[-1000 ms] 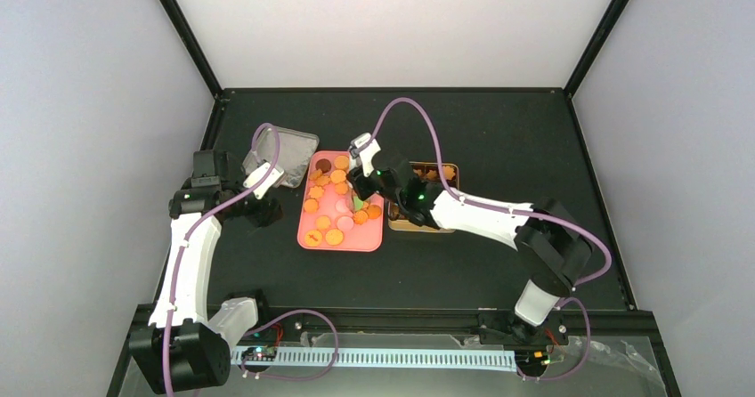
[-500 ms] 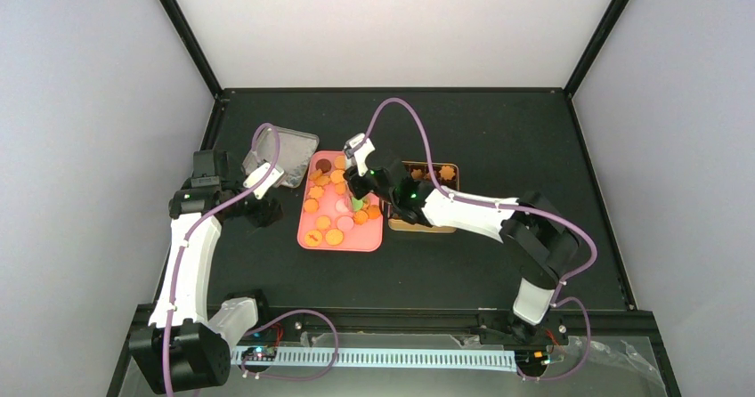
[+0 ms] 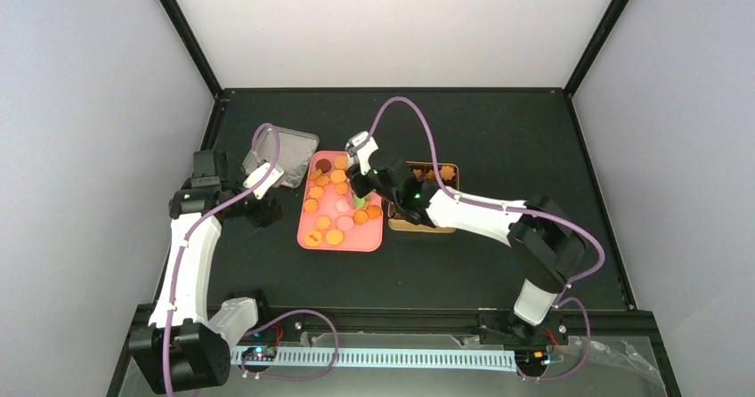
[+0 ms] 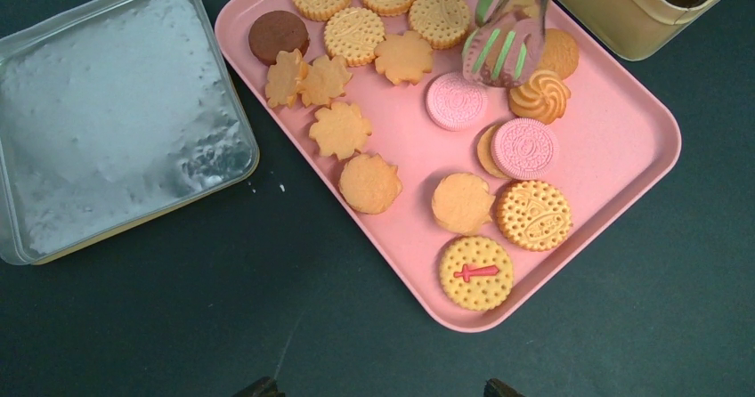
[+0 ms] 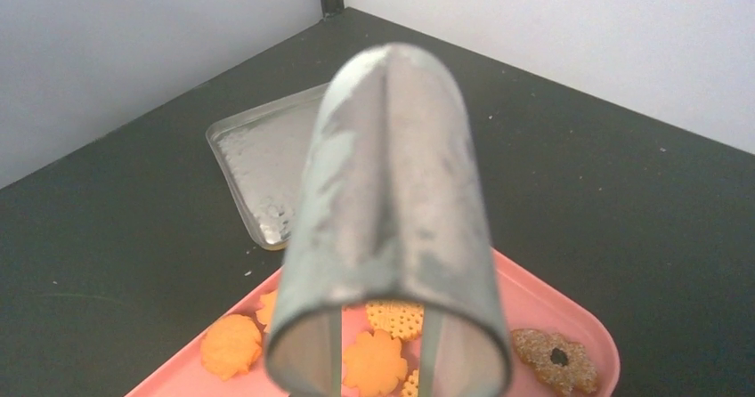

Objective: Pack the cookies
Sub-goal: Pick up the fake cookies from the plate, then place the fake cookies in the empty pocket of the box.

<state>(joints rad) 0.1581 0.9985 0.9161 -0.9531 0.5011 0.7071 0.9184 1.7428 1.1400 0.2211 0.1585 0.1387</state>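
Observation:
Several cookies (image 4: pixel 369 183), mostly orange-yellow with a few pink and one dark brown, lie on a pink tray (image 4: pixel 614 148). They also show in the top view (image 3: pixel 325 228). My right gripper (image 3: pixel 365 182) is shut on metal tongs (image 5: pixel 392 210). The tongs' green-striped tips (image 4: pixel 503 50) hang over the tray's right side, next to a pink cookie (image 4: pixel 454 101) and a swirl cookie (image 4: pixel 538 94). I cannot tell if the tips hold anything. My left gripper (image 4: pixel 378 388) is open and empty, over bare table left of the tray.
The gold tin (image 3: pixel 445 173) stands right of the tray, partly under my right arm; its corner shows in the left wrist view (image 4: pixel 623 14). The tin's silver lid (image 3: pixel 289 152) lies upside down left of the tray's far end.
My right arm shifted slightly left over the tray, then back a little. The left arm has not moved.

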